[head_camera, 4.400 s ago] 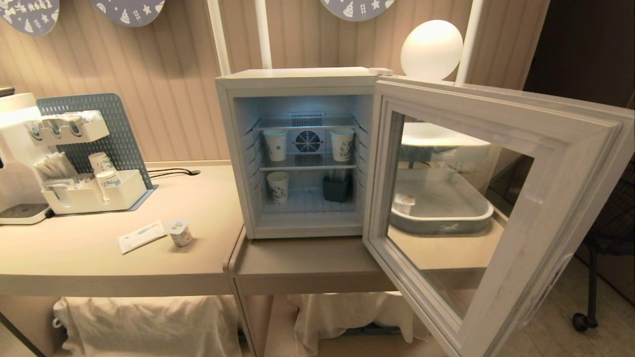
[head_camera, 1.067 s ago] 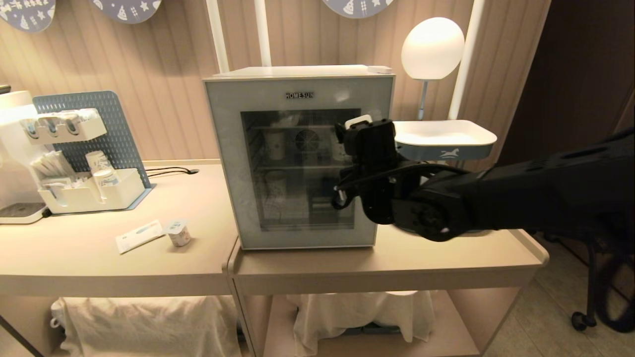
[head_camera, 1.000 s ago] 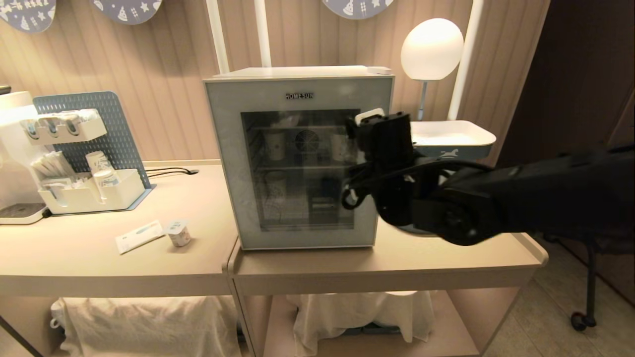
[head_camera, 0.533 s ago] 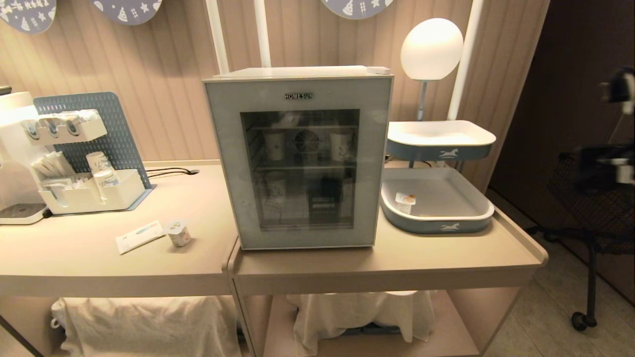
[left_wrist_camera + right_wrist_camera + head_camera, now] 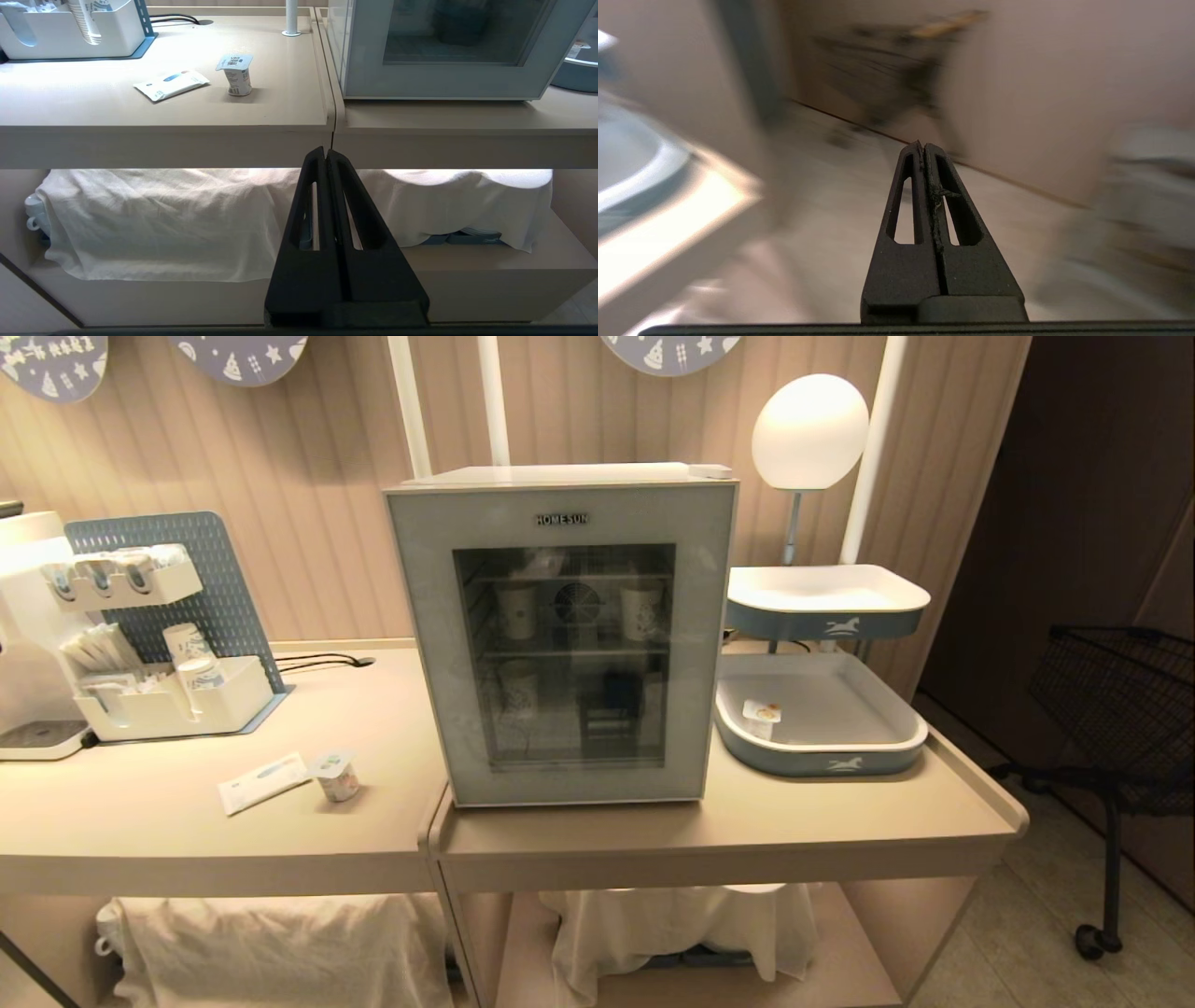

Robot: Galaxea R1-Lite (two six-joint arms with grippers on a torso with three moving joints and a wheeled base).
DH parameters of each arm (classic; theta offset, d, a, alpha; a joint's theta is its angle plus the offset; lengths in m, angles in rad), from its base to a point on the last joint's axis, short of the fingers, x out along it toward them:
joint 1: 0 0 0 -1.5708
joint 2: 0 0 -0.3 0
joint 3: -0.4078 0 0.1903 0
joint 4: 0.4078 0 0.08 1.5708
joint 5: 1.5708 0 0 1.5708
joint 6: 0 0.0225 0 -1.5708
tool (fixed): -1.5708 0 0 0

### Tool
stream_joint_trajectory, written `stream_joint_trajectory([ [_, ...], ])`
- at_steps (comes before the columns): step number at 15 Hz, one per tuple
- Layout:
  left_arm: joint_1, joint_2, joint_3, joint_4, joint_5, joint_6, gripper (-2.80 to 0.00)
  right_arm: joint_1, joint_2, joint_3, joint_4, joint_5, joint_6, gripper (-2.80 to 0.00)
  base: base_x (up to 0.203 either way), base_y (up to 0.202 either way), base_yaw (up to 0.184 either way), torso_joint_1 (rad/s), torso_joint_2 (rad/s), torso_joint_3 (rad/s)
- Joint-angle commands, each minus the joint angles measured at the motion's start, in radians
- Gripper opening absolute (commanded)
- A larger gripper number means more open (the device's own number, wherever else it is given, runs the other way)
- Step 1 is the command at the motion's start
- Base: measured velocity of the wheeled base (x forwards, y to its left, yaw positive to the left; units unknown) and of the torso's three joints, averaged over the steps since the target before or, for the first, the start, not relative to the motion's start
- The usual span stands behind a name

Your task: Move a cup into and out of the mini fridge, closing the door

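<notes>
Standing upright on the desk (image 5: 163, 116), the cup (image 5: 236, 74) lies ahead and leftward of the clenched left gripper (image 5: 326, 156) — the nearer one; the right gripper (image 5: 923, 149) — clenched, empty — points roughly level, mini fridge (image 5: 560, 635) door (image 5: 420, 644) closed.

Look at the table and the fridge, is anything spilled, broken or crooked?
Nothing stands out. The mini fridge sits square with its door shut flat. The cup stands upright on the table, lid on, beside a flat packet. No spills show.
</notes>
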Motion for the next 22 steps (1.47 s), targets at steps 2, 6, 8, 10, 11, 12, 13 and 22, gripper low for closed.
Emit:
stream_joint_trajectory([
  [2,0.001,0.001,0.000,0.001,0.000,-0.001,-2.80,-0.027,-0.312,0.147,0.001,0.441,0.073,-2.80,0.000,0.000,0.000,0.000,0.00,0.000],
  [6,0.001,0.001,0.000,0.000,0.000,-0.001,-2.80,-0.042,-0.307,0.262,0.122,0.930,0.140,-2.80,0.000,0.000,0.000,0.000,0.00,0.000],
  [8,0.001,0.001,0.000,0.002,0.000,-0.001,-2.80,-0.043,-0.305,0.264,0.135,0.923,0.144,-2.80,0.000,0.000,0.000,0.000,0.00,0.000],
  [10,0.001,0.001,0.000,0.002,0.000,-0.001,-2.80,-0.043,-0.306,0.274,0.134,0.926,0.061,-2.80,0.000,0.000,0.000,0.000,0.00,0.000],
  [11,0.001,0.001,0.000,0.002,0.000,0.001,-2.80,-0.043,-0.305,0.276,0.135,0.930,0.041,-2.80,0.000,0.000,0.000,0.000,0.00,0.000],
  [12,0.001,0.001,0.000,0.002,0.000,0.001,-2.80,-0.043,-0.305,0.276,0.136,0.930,0.057,-2.80,0.000,0.000,0.000,0.000,0.00,0.000],
  [13,0.001,0.001,0.000,0.002,0.000,0.001,-2.80,-0.043,-0.304,0.274,0.137,0.930,0.057,-2.80,0.000,0.000,0.000,0.000,0.00,0.000],
  [22,0.001,0.001,0.000,0.002,-0.001,0.019,-2.80,-0.043,-0.305,0.274,0.137,0.930,0.065,-2.80,0.000,0.000,0.000,0.000,0.00,0.000],
])
